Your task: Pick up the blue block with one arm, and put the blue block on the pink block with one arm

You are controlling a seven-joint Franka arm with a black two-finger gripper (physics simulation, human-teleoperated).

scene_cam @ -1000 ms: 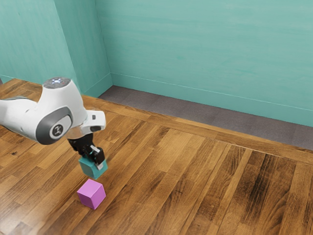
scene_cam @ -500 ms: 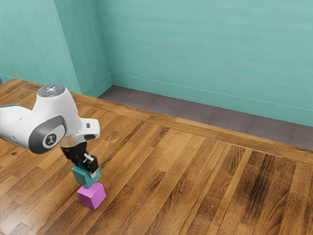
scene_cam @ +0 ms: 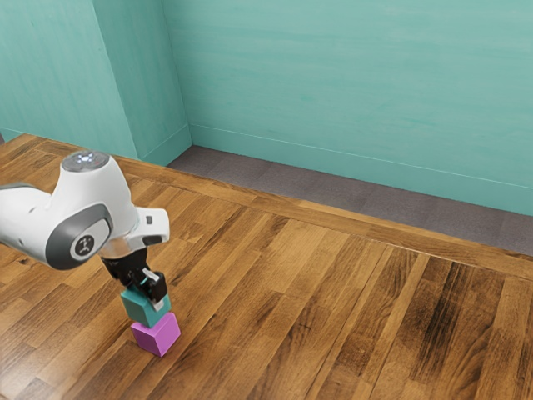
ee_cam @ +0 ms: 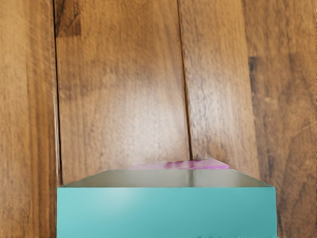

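Observation:
The blue block (scene_cam: 143, 307), teal in colour, sits in my black gripper (scene_cam: 138, 290), whose fingers close on it from two sides. It rests on or just above the pink block (scene_cam: 156, 334), which stands on the wooden floor at the exterior view's lower left. In the wrist view the blue block (ee_cam: 166, 210) lies right under my hand, and a thin strip of the pink block (ee_cam: 190, 165) peeks out beyond its far edge.
Wooden planks (scene_cam: 350, 317) spread out toward the exterior view's right. A grey strip of floor (scene_cam: 375, 200) runs along the teal wall (scene_cam: 350, 75) at the back. A teal wall corner (scene_cam: 137, 75) juts out behind the arm.
My gripper has carried the blue block down and toward the exterior view's left, from beside and above the pink block to directly on top of it.

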